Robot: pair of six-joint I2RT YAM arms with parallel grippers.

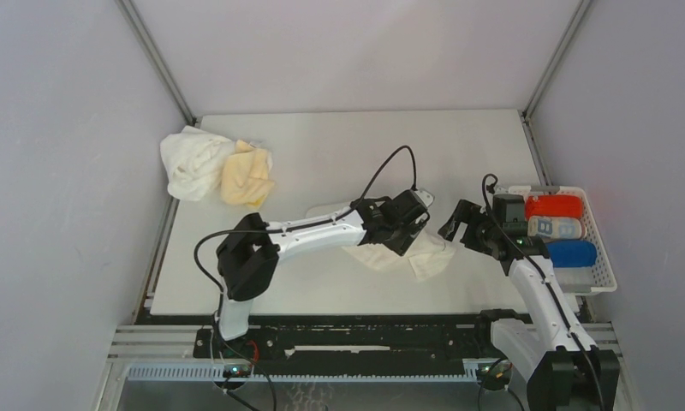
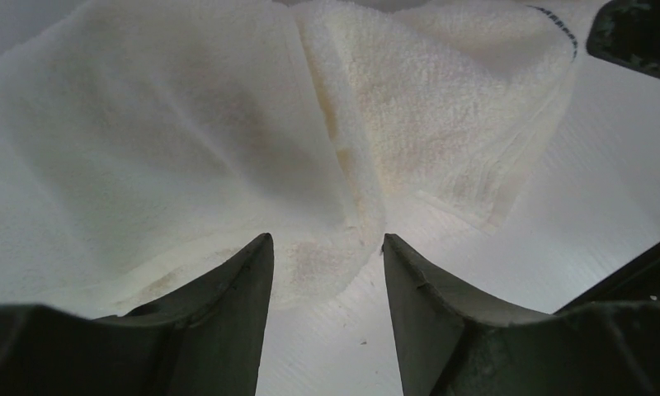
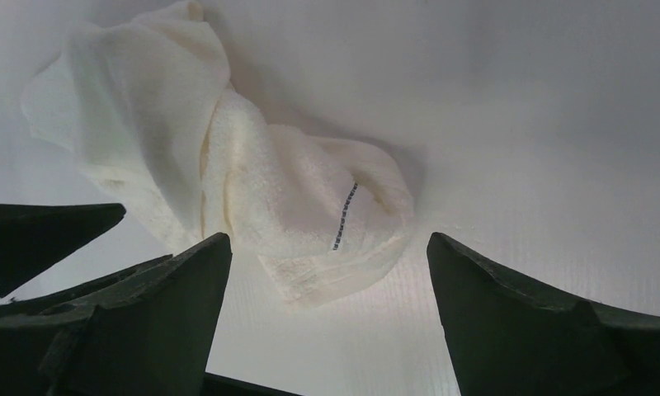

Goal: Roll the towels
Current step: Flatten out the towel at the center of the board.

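Observation:
A crumpled cream towel [image 1: 416, 254] lies on the table in front of both arms. My left gripper [image 1: 413, 224] hovers low over its middle, jaws open. In the left wrist view the towel [image 2: 228, 140] fills the upper and left part of the frame, and a corner of it lies flat between the tips of the left gripper [image 2: 327, 247]. My right gripper [image 1: 459, 224] stands wide open just right of the cloth. In the right wrist view the towel [image 3: 252, 181] lies ahead of the right gripper [image 3: 328, 243], with its near part showing between the fingertips. A white towel [image 1: 192, 161] and a pale yellow-orange towel [image 1: 247, 175] sit bunched at the back left.
A white slatted basket [image 1: 603, 253] stands at the right edge. It holds a red roll [image 1: 553, 205], a light-blue patterned roll [image 1: 555, 227] and a royal blue roll [image 1: 572, 253]. Grey walls close in the table on three sides.

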